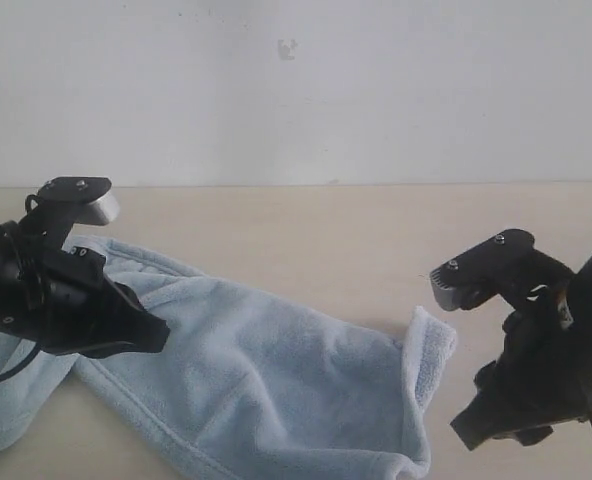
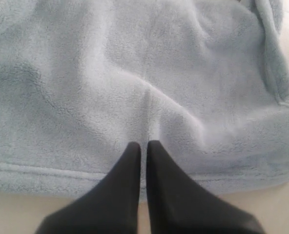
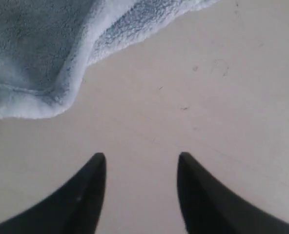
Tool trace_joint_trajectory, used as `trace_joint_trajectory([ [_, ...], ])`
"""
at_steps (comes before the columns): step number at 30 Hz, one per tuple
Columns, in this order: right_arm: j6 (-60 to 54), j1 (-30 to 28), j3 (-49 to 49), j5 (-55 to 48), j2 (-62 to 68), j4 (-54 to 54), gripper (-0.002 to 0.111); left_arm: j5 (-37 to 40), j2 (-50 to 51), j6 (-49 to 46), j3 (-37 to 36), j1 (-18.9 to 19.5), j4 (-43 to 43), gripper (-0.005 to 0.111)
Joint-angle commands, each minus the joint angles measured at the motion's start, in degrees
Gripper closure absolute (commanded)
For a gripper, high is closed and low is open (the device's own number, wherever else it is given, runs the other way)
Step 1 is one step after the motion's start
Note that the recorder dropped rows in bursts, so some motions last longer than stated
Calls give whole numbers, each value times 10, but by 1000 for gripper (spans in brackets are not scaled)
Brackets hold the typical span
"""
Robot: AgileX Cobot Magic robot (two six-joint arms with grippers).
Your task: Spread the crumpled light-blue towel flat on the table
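Two claws, two states: the left claw is narrowed to a slit and hangs empty above the towel, while the right claw gapes wide over bare table. The towel stretches from lower left to lower middle, and its turned-up corner lies just left of the right claw, the nearer one.

The towel is soft, fluffy cloth with a stitched hem. The table looks smooth and matt. The jaws of the left gripper and right gripper look like black matt plastic.
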State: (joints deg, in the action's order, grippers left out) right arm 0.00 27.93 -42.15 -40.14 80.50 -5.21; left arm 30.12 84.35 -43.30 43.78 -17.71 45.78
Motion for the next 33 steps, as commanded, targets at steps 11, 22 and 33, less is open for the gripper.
trace_joint_trajectory([
  [11, 88, 0, -215, 55, 156, -5, 49, 1, -3, -89, 3, -2, 98, 103],
  [22, 215, -5, -401, -141, 355, -121, 49, 3, -3, -89, 3, -2, 109, 103],
  [33, 197, -36, -401, -171, 384, -96, 90, 3, -3, -92, 3, -2, 123, 103],
])
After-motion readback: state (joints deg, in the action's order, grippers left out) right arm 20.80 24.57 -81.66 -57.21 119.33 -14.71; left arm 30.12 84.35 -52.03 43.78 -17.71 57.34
